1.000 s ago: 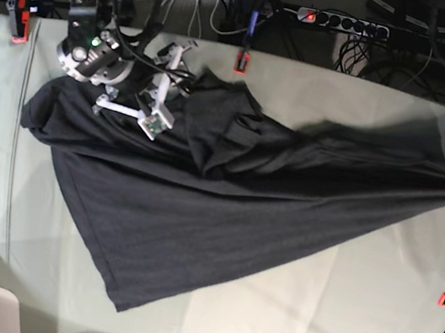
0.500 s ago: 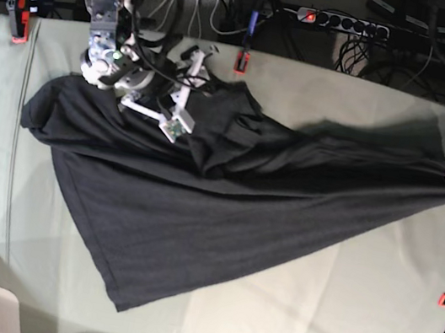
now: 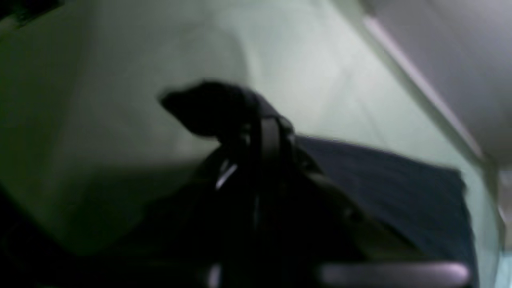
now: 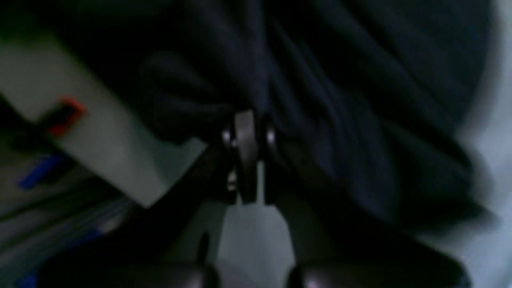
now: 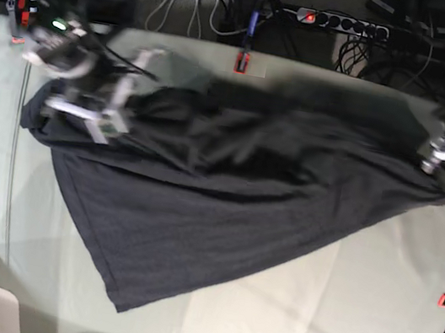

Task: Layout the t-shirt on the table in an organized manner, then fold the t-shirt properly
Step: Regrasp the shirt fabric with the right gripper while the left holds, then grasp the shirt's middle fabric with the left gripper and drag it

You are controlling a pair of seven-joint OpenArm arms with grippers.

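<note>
Fingers, right gripper (image 4: 248,160): closed, pinching shirt (image 5: 199,205) folds at 10 o'clock.
Fingers, left gripper (image 3: 260,132): closed on a shirt corner at 3 o'clock.
Shirt: bunched across table (image 5: 350,325).
Technique: swing both grips the same way together, lifting fabric.

T-shirt (image 5: 202,189) lies bunched on the table (image 5: 350,325), its back part lifted between the grippers. Rel. to the shirt, base view: right gripper (image 5: 117,106) at its upper-left end, on the fabric; left gripper (image 5: 437,160) at its far right tip; power strip (image 5: 341,21) behind, off the table; clamp (image 5: 242,60) at the back edge.
</note>
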